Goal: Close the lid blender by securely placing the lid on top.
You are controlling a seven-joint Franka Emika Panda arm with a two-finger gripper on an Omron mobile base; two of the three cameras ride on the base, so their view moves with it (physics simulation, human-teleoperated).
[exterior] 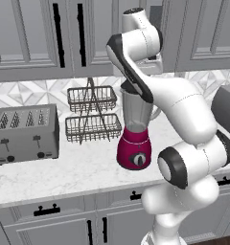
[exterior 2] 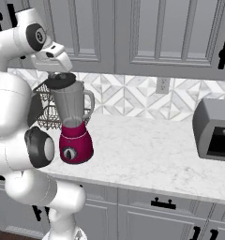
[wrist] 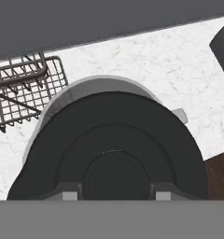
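Note:
The blender stands on the white counter, with a magenta base (exterior: 134,149) (exterior 2: 76,145) and a clear grey jar (exterior: 136,112) (exterior 2: 70,105). The black round lid (exterior 2: 61,80) (wrist: 114,135) lies at the jar's rim, slightly tilted; whether it is fully seated I cannot tell. My gripper (exterior 2: 57,72) (wrist: 116,193) comes down from above and is shut on the lid's centre knob. In the hand view the lid covers nearly all of the jar, whose pale rim (wrist: 86,86) peeks out behind it. In the left base view my own arm hides the gripper.
A two-tier wire rack (exterior: 92,114) (wrist: 20,84) stands just behind and left of the blender. A grey four-slot toaster (exterior: 25,133) sits at the far left. A grey boxy appliance (exterior 2: 213,129) (exterior: 226,108) is at the right. Wall cabinets (exterior 2: 133,33) hang close overhead.

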